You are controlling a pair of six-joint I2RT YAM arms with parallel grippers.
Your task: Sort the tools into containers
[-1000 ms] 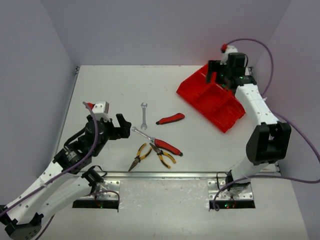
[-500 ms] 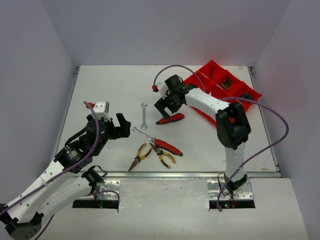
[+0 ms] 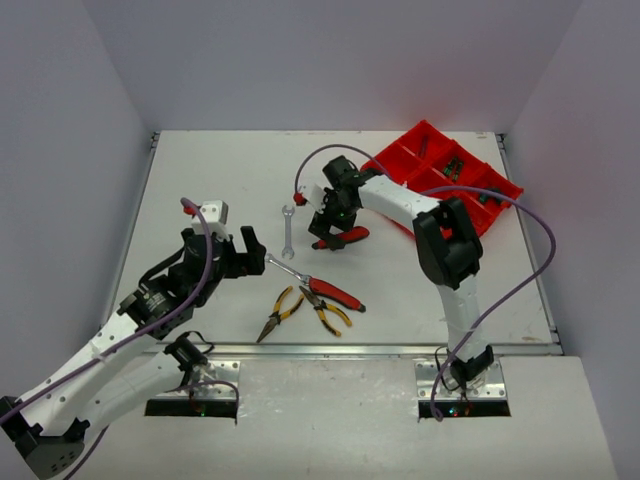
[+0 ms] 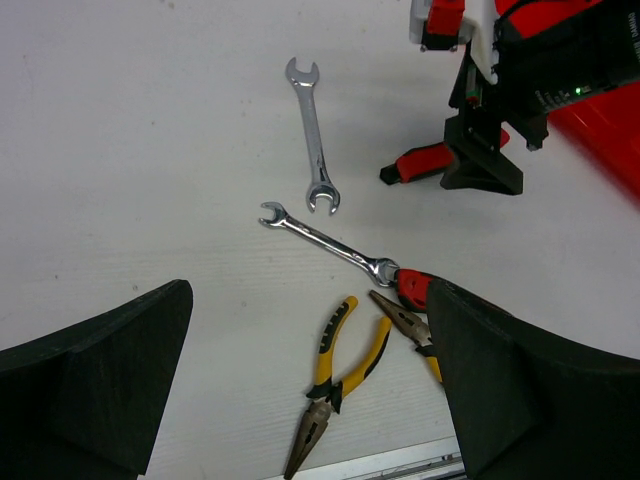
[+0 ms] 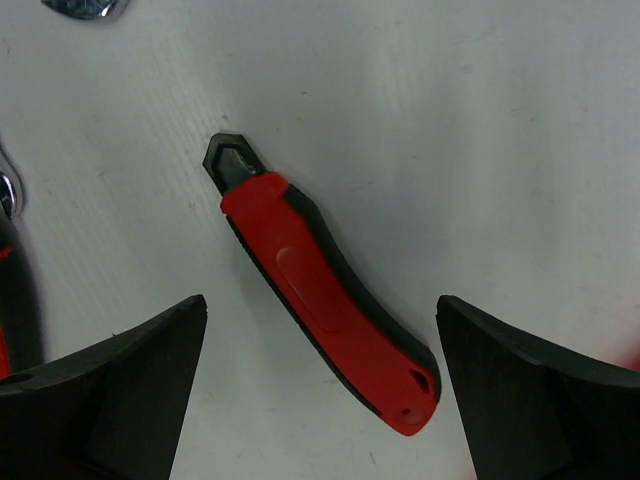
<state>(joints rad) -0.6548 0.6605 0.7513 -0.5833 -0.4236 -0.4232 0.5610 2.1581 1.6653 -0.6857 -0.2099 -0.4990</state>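
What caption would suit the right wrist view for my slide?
Open right hand hovers over red-handled cutter on white table.

Left gripper, right gripper: jaws apart.

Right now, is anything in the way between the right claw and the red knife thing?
No. The right gripper hovers open right above the red-handled cutter, one finger on each side, and nothing visible lies between them.

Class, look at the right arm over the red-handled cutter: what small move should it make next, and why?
Probably lower the right gripper and close it on the red-handled cutter. Its jaws stand open on either side of the handle, which lies flat on the table, not yet gripped.
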